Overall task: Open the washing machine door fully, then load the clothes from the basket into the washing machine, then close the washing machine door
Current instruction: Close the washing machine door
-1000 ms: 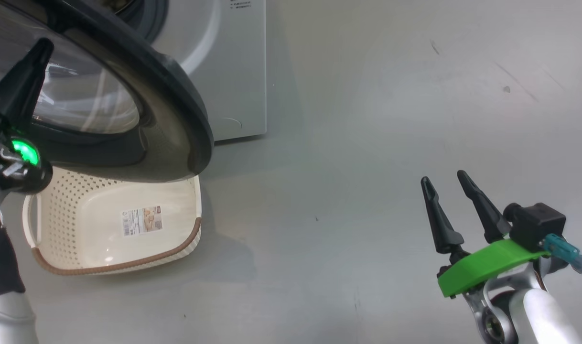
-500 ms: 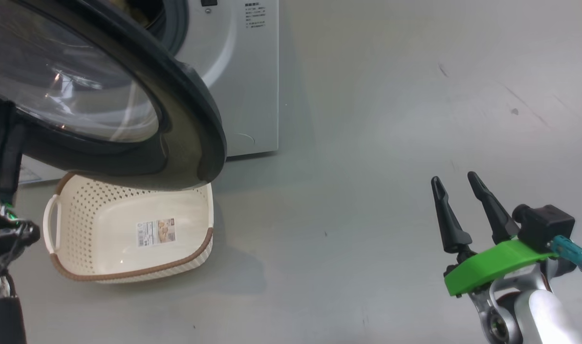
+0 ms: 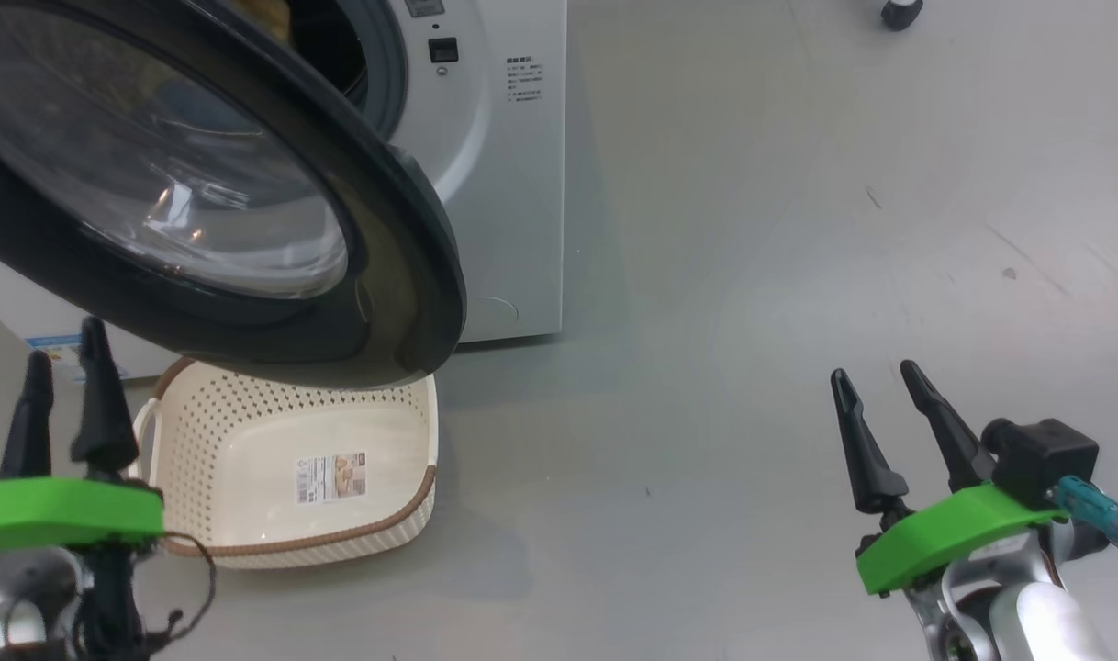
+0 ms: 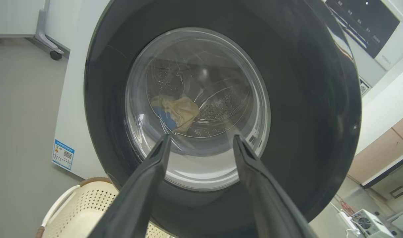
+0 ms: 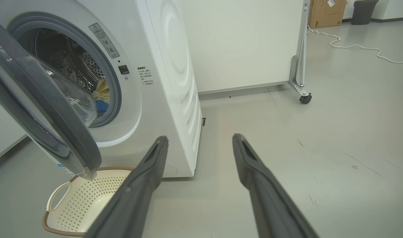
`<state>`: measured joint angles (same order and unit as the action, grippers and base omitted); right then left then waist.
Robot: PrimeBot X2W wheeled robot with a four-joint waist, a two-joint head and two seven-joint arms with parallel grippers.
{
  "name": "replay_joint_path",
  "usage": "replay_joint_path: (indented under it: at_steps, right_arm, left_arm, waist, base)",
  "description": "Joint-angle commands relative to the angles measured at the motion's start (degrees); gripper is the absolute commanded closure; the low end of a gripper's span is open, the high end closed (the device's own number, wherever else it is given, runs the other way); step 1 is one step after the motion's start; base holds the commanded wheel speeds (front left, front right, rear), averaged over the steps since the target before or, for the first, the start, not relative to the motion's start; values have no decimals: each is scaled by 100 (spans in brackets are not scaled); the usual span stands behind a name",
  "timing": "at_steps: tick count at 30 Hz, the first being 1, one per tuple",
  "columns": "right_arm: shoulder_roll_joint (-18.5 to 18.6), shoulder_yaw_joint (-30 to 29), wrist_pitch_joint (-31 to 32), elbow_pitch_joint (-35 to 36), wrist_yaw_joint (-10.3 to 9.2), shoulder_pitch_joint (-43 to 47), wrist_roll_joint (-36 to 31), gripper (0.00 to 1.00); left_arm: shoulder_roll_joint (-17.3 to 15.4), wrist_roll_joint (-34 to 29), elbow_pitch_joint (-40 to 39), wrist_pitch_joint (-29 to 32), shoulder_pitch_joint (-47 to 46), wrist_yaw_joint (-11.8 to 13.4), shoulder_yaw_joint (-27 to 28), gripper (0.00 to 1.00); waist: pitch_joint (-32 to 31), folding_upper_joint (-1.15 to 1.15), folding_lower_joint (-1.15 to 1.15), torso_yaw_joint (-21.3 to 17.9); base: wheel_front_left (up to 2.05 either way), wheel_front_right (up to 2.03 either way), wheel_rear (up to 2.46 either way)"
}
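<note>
The washing machine [image 3: 513, 202] stands at the upper left. Its glossy black door [image 3: 403, 266] hangs partly open over the basket [image 3: 247, 413], which holds nothing but its label sticker. The cream and blue clothes [image 5: 102, 94] lie inside the steel drum; the left wrist view shows the clothes [image 4: 180, 110] through the door [image 4: 304, 99] glass. My left gripper [image 3: 65, 341] is open at the lower left, beside the basket and below the door, with nothing in it. In its own view the left gripper [image 4: 201, 137] points at the glass. My right gripper [image 3: 874, 372] is open over bare floor, far right.
Grey floor stretches to the right of the machine. A white wheeled partition [image 5: 300, 49] stands behind it, with a caster [image 5: 304, 98] on the floor. A white cable [image 5: 353, 46], a cardboard box [image 5: 327, 8] and a bin [image 5: 362, 11] are farther back.
My left gripper has come away from the door glass, dropped to the lower left and opened. The camera has tilted, so the whole picture has shifted. The right gripper keeps its pose.
</note>
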<state>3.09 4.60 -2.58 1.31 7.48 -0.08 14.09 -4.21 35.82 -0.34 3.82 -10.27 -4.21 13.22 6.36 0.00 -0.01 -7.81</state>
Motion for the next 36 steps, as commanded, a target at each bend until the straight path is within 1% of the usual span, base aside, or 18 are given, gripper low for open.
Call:
replay_joint_path:
  at_steps: [1,3,6,12,15,21,36]
  right_arm:
    - [9,123,13,238,1,-120,-50,0]
    - [17,130,34,257,1,-96,-61,0]
    - [36,142,67,276,1,-52,-77,0]
    - [64,130,128,316,1,41,-105,0]
    - [70,110,156,345,1,82,-114,0]
    - [68,87,205,390,1,151,-123,0]
    - [56,90,229,420,1,149,-125,0]
  left_arm:
    - [-162,-206,-231,-106,-46,35,99,0]
    - [-161,-689,-218,-344,146,161,-84,0]
    - [-125,-1235,-179,-644,437,333,-336,0]
    - [-55,-2025,-89,-1045,964,564,-893,0]
    - [-24,-2289,-86,-1186,1144,646,-1147,0]
    - [2,-2582,-146,-1239,1340,788,-1447,0]
    - [-13,-2692,-215,-1222,1337,929,-1592,0]
  waist:
    - [-31,0,1,26]
    - [-65,0,1,52]
    - [-123,0,1,85]
    - [-199,0,1,159]
    - [-215,0,1,201]
    - [-224,0,1,257]
    - [-194,0,1,286]
  base:
    - [0,0,0]
    - [0,0,0]
    - [0,0,0]
    - [0,0,0]
    - [0,0,0]
    - [0,0,0]
    - [0,0,0]
